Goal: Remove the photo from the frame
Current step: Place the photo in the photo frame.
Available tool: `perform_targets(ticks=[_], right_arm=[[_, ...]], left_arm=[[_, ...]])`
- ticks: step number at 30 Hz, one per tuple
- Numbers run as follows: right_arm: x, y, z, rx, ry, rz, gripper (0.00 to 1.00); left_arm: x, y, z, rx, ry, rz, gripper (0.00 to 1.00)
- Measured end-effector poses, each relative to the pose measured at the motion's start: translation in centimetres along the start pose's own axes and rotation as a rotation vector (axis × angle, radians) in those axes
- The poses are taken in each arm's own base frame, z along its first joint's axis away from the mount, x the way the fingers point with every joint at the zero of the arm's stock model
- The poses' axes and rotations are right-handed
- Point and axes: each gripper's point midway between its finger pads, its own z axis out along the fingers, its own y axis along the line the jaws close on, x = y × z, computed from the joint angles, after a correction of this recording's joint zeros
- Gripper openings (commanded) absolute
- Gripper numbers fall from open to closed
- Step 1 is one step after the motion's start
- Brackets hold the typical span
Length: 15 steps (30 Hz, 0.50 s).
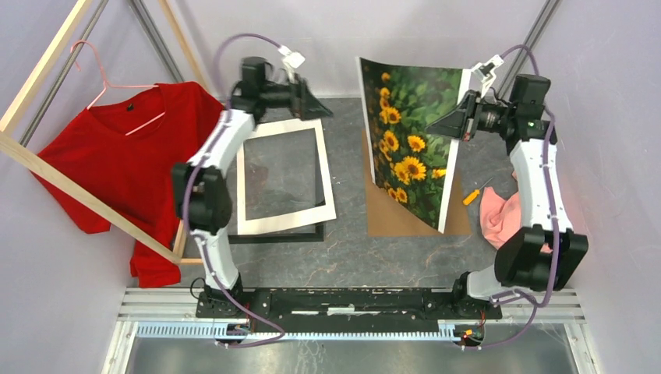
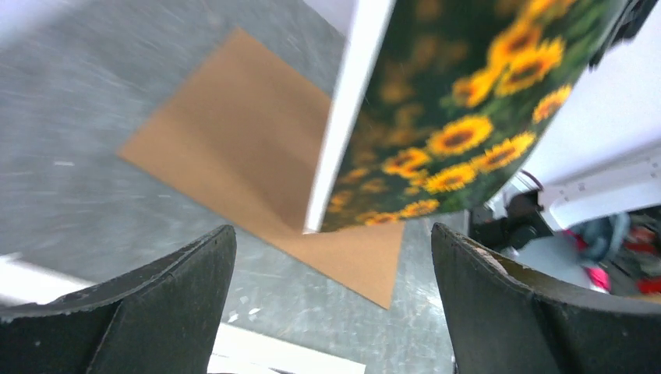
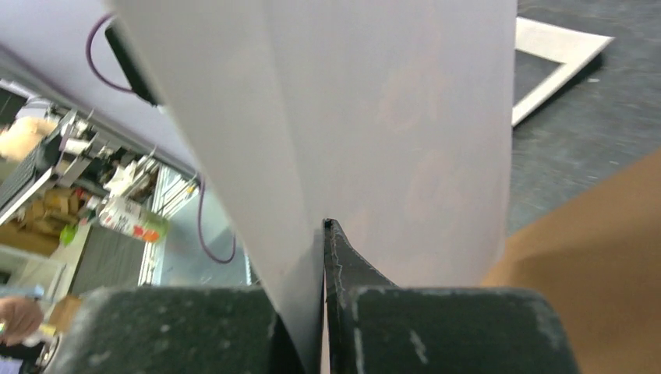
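Now the right hand (image 1: 436,125) is clamped on one edge of the photo (image 1: 405,148). In the right wrist view the pale back of the print passes between the two fingers, which press together on it. The photo hangs above the brown backing board (image 1: 394,220), nearly upright and a little curved. Its lower corner is close to the board, but I cannot tell if it touches. I think the print is held by its edge and raised so that the sheet comes free of the board without a sharp bend.

The frame (image 1: 273,236) lies flat on the desk (image 1: 351,261) to the left of the board, apart from it, and the white mat (image 1: 282,222) lies on top of it, slightly turned. The left hand (image 1: 318,107) hovers left of the board, over the far side of the mat. Its fingers are wide apart with nothing between them, and it points toward the photo, maybe to support it. By my judgement the photo is already out of the frame, and what remains is to put it down safely.
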Motion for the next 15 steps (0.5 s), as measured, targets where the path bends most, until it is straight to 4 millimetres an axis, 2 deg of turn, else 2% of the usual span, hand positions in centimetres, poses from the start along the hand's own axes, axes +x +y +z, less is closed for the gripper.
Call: perform_targets(ticks=[3,6,7,10,12,15], right_arm=[[0.8,3.3,1.8,-0.064,0.03,-0.023,0.0],[1.5,5.9,3.2,-0.118,0.052,-0.045,0.0],[1.6,6.6,3.4,-0.129,0.056,-0.051,0.0],[1.6,8.7,4.4,-0.166,0.068,-0.08,0.0],[1.9,9.9,5.1,-0.183,0.072,-0.106,0.0],[2.9,10.7,6.0,-0.197,0.073,-0.112,0.0]], left_arm=[[-3.9,-0.7,-7.1,-0.109,-0.095,0.087,1.0],[-5.5,-1.3,-14.3,-0.238,-0.182,0.128,1.0],[-5.4,-1.3,-16.9,-0.288,-0.211,0.125,1.0],[-4.2,-0.8,-22.6,-0.413,-0.277,0.101,1.0],[-2.3,-0.2,-25.1,-0.474,-0.304,0.054,1.0],[0.1,0.5,-26.9,-0.522,-0.322,-0.008,1.0]])
